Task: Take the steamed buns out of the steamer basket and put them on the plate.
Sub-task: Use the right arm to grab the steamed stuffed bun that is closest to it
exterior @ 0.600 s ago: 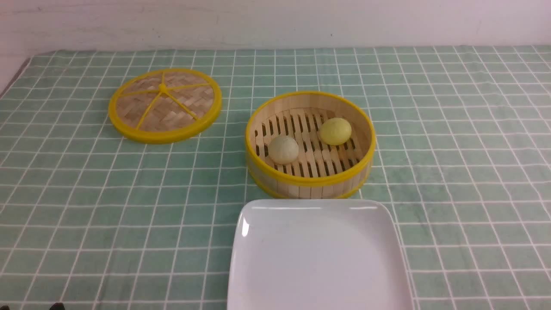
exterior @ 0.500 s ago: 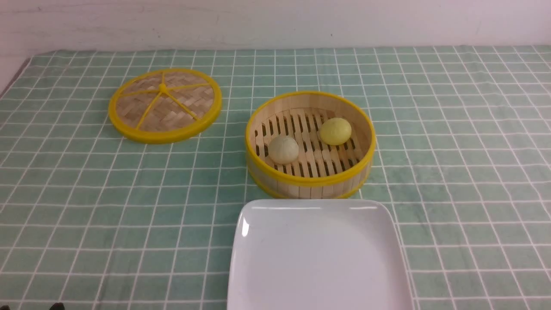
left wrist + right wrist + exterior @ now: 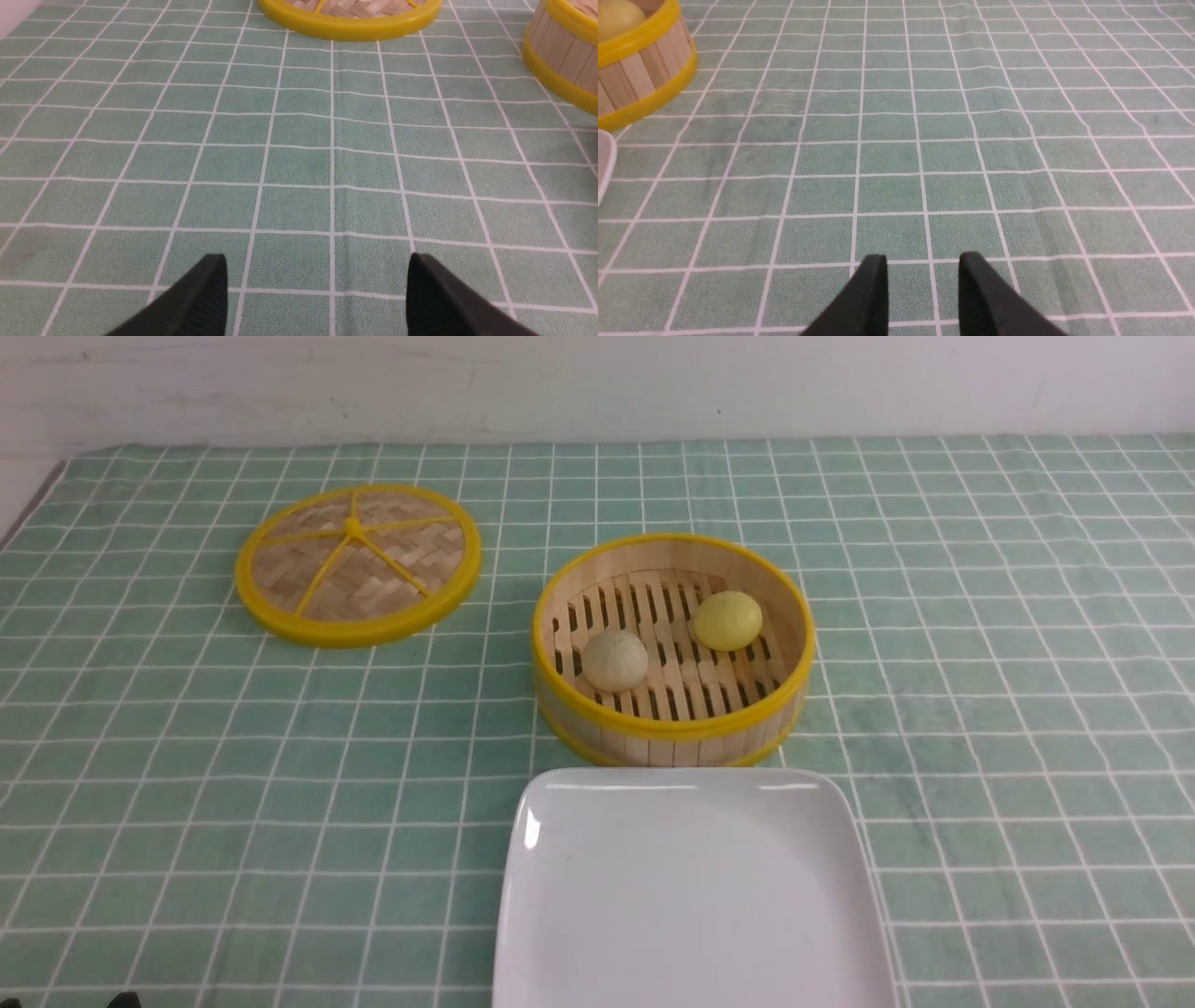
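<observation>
The steamer basket (image 3: pixel 672 733) stands mid-table with two steamed buns on its slatted floor: a pale beige one (image 3: pixel 614 660) and a yellow one (image 3: pixel 727 621). The white square plate (image 3: pixel 691 896) lies just in front of the basket, with nothing on it. In the left wrist view my left gripper (image 3: pixel 316 261) is open wide over bare cloth, the basket wall (image 3: pixel 565 60) off to one side. In the right wrist view my right gripper (image 3: pixel 923 260) is open with a narrower gap and holds nothing. That view also catches the basket (image 3: pixel 640 79), the yellow bun (image 3: pixel 616 16) and the plate's rim (image 3: pixel 605 158).
The flat woven lid (image 3: pixel 358 563) with its yellow rim lies on the cloth to the basket's back left, and its edge (image 3: pixel 350 23) shows in the left wrist view. A green checked cloth (image 3: pixel 980 663) covers the table up to the white back wall.
</observation>
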Action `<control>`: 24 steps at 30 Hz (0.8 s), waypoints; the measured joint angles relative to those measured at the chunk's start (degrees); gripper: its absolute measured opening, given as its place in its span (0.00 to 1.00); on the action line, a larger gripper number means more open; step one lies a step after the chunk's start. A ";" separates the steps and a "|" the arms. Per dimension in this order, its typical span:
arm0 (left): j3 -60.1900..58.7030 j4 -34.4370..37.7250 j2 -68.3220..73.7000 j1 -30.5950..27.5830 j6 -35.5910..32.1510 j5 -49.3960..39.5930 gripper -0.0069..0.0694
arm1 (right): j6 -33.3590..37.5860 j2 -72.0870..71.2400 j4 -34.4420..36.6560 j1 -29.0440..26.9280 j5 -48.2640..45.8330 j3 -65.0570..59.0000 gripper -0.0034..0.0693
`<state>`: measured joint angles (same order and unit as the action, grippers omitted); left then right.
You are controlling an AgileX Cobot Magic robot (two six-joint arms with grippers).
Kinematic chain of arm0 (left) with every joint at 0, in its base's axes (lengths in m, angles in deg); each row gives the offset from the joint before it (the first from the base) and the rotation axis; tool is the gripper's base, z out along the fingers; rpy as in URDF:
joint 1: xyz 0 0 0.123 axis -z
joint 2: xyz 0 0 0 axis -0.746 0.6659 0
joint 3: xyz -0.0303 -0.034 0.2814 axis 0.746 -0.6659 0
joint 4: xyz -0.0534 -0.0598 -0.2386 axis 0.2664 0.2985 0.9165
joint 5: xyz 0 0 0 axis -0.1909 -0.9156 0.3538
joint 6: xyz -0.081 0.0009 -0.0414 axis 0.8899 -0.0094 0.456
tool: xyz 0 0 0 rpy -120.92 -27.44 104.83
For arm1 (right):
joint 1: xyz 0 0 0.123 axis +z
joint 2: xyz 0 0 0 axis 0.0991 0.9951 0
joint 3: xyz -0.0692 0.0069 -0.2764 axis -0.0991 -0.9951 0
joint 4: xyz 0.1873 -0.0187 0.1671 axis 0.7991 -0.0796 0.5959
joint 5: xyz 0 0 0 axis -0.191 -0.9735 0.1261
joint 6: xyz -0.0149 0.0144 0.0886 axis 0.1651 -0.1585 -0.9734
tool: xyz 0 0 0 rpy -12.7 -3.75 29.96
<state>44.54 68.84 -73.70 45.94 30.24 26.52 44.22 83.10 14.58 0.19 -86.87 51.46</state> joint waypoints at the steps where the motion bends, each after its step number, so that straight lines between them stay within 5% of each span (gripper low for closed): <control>1: 0.00 0.00 0.00 0.00 0.00 0.00 0.76 | 0.00 0.00 0.00 0.00 0.00 0.00 0.38; 24: 0.00 0.00 0.00 0.00 0.00 0.00 0.76 | 0.00 0.00 -0.02 0.00 0.81 -0.06 0.38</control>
<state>44.54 68.84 -73.70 45.94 30.24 26.52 44.22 83.10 14.56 0.19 -86.06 51.40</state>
